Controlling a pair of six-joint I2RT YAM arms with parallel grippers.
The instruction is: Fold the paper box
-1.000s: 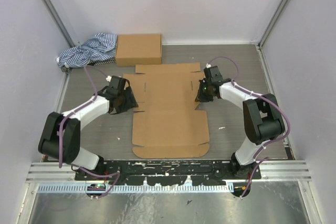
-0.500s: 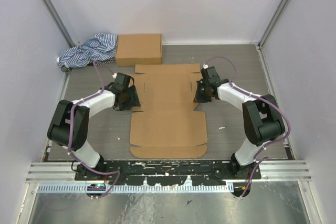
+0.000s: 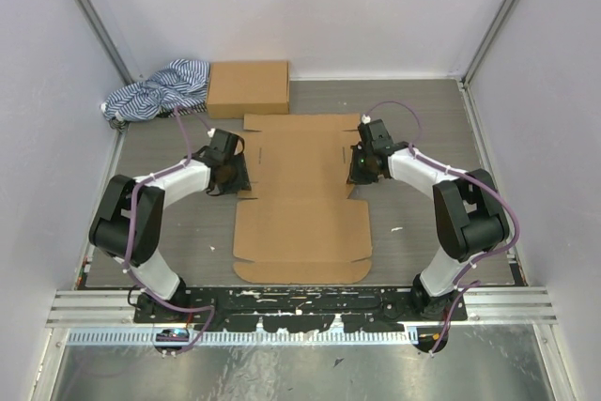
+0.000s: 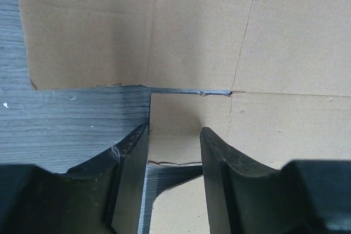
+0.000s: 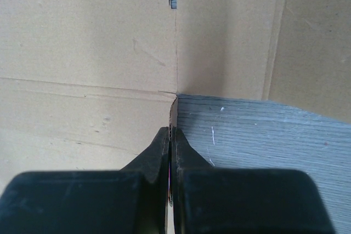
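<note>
The paper box (image 3: 300, 194) lies flat and unfolded on the grey table, brown cardboard with flaps and slits. My left gripper (image 3: 235, 176) is at its left edge. In the left wrist view the jaws stand open on either side of a small side tab (image 4: 175, 121) of the box, not closed on it. My right gripper (image 3: 358, 168) is at the box's right edge. In the right wrist view its fingers (image 5: 171, 141) are shut on the raised edge of a side flap (image 5: 173, 114), which stands on end between them.
A second compact cardboard box (image 3: 249, 88) sits at the back, with a blue-and-white striped cloth (image 3: 155, 91) to its left. Grey walls close in the table on three sides. A metal rail (image 3: 300, 305) runs along the near edge.
My left gripper has moved down and slightly right, to the box's left edge. The box has shifted a little. My right gripper has barely moved.
</note>
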